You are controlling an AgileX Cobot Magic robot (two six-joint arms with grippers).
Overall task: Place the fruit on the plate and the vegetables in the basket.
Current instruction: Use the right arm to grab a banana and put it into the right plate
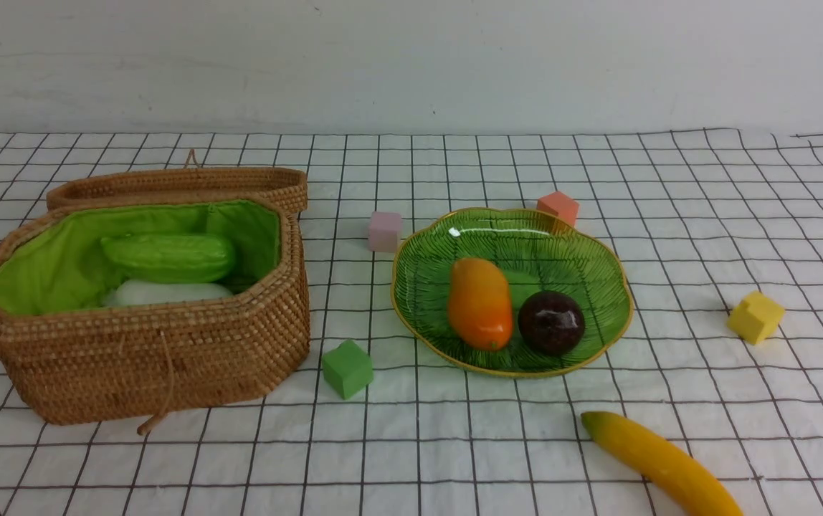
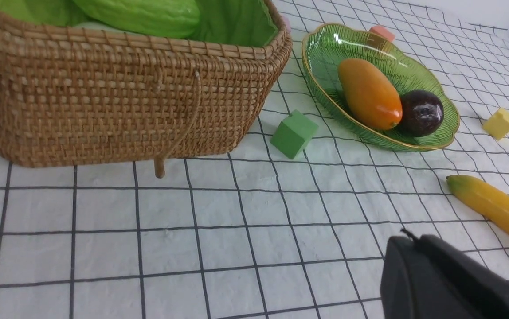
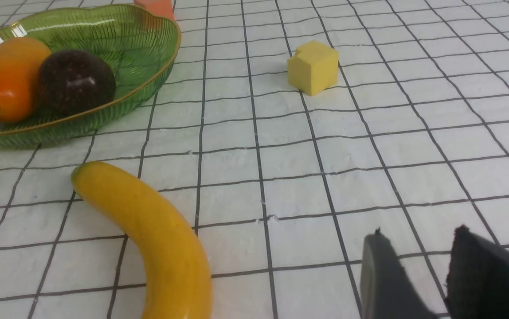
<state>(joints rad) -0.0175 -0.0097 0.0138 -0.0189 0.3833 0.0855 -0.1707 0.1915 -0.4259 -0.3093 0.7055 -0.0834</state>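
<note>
My right gripper (image 3: 418, 232) stands open and empty near the banana (image 3: 148, 230); pinched off-centre, its smooth curve could slip and miss the plate (image 3: 139, 40).

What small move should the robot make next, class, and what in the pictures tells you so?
Probably bring the right tool across to the banana and lower it over the middle. The banana lies on the cloth, the only fruit seen off the plate; mango and mangosteen already sit on it. The tool's jaws stand apart, empty.
</note>
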